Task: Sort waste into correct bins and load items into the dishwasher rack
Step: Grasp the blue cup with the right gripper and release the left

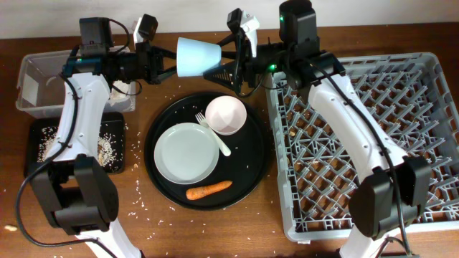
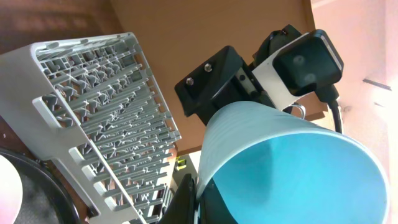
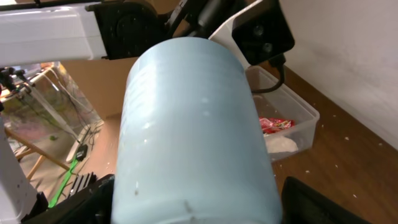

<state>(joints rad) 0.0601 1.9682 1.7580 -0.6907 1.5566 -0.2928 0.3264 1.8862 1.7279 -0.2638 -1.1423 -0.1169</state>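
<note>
The light-blue cup [image 1: 197, 56] hangs on its side in the air behind the round tray, mouth to the left. My left gripper [image 1: 173, 60] is shut on the cup's rim [image 2: 205, 149], one finger inside the cup [image 2: 292, 168] and one outside. My right gripper [image 1: 224, 57] straddles the cup's narrow base, open, and a thin gap shows beside the cup [image 3: 193, 124] at the right finger [image 3: 323, 202]. The grey plate [image 1: 186, 153], white bowl [image 1: 226, 115], fork [image 1: 215, 136] and carrot [image 1: 209, 190] lie on the round black tray [image 1: 251, 168]. The dishwasher rack [image 1: 430, 143] stands on the right.
The clear tub [image 1: 29, 79] at the far left holds a red wrapper [image 3: 273, 124] and a white napkin [image 3: 280, 144]. In front of it sits the shallow black tray [image 1: 34, 127] with rice crumbs [image 1: 107, 147]. Loose crumbs [image 1: 143, 193] dot the table.
</note>
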